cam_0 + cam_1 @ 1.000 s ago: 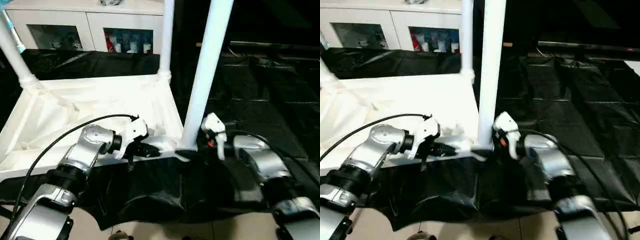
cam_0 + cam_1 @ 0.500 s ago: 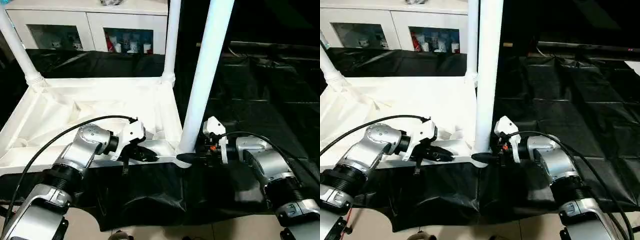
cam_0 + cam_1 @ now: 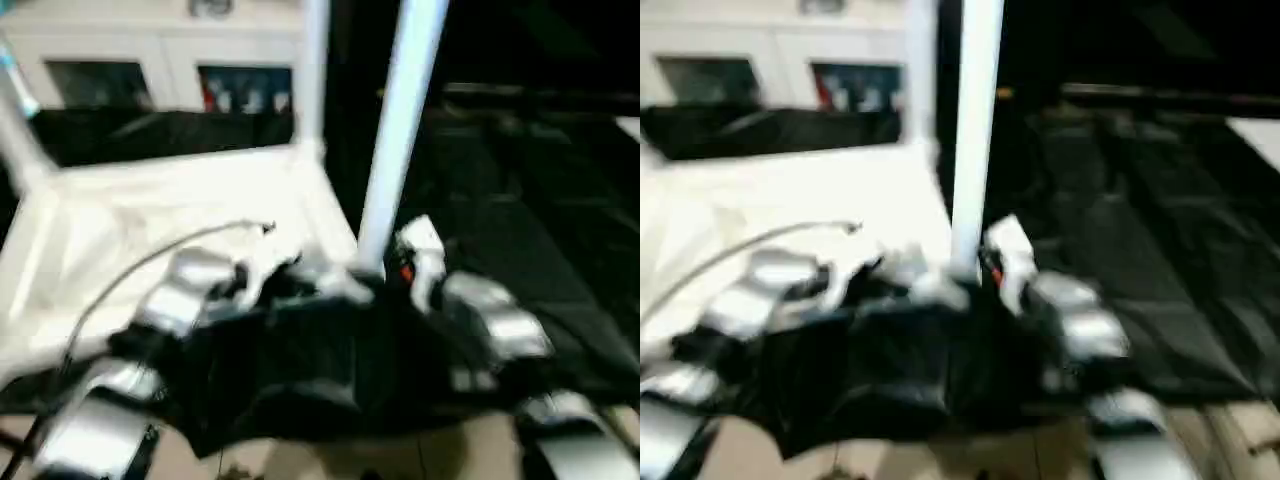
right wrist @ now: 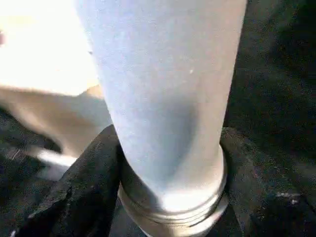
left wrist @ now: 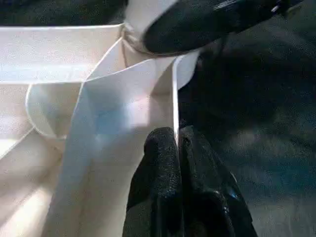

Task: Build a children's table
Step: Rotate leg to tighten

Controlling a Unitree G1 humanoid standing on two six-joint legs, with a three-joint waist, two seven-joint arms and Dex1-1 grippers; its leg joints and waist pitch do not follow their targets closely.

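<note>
Tabletop (image 3: 150,200): one, upside down | legs: three upright | left gripper (image 5: 176,143) pinches rim | right gripper (image 4: 168,173) clasps near leg (image 3: 400,130)

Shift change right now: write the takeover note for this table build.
Left pincer: shut on the rim wall of the tabletop, near the corner.
Right pincer: fingers on both sides of the near leg, at its base.
Tabletop lies underside up on the black sheet. Three legs stand upright in corner sockets: near leg, far leg, left leg.
Done: those three legs in place.
Left: confirm the near leg is seated; the fourth corner is out of view, so check it; flip the table.
</note>
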